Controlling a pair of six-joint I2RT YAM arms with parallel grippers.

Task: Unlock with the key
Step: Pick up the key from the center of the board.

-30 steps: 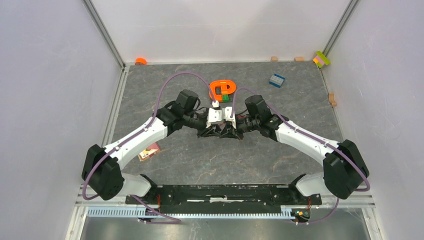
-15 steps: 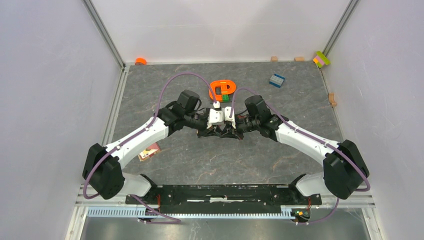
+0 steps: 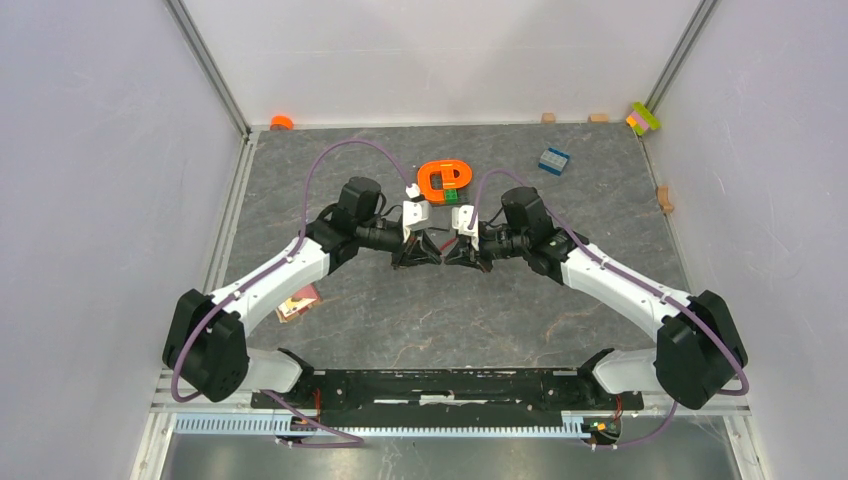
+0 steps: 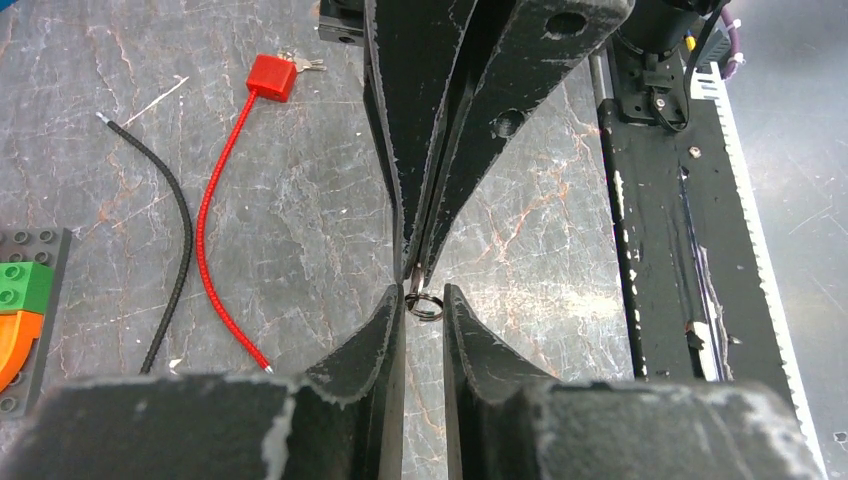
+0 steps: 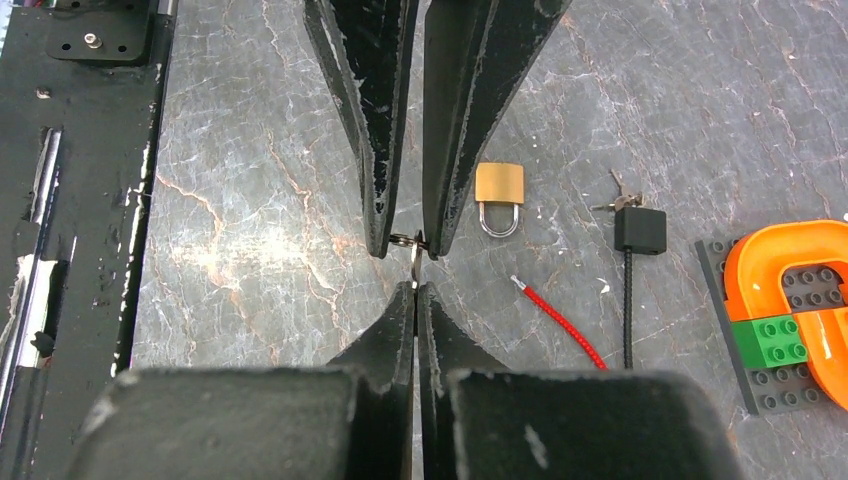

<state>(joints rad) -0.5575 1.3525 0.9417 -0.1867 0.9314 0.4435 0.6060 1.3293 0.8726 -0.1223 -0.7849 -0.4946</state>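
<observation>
Now that the two arms have drawn their wrists a little apart from where they were bunched together a second ago, only the fingertips meet over the middle of the surface [image 3: 500,320]. The left end effector [image 4: 424,295] has narrowed in that time; its tips stand slightly apart with the key ring [image 4: 425,307] spanning the gap, which looks to me like a light pinch. The right end effector [image 5: 415,292] is fully closed on the thin key [image 5: 414,264], seen edge-on. So the key hangs between both arms, above the stone top, and I judge this a handover or regrip rather than an approach to a lock.

From the right wrist view the brass padlock [image 5: 499,188] lies flat at about one o'clock of the tips, untouched, its shackle closed. Farther toward three o'clock sits a black cable lock [image 5: 640,228] with its own keys.

Nothing here is a true container. The nearest is the orange horseshoe [image 3: 445,178] at twelve o'clock from the overhead view, with a green brick [image 5: 770,340] lodged across its opening.
</observation>
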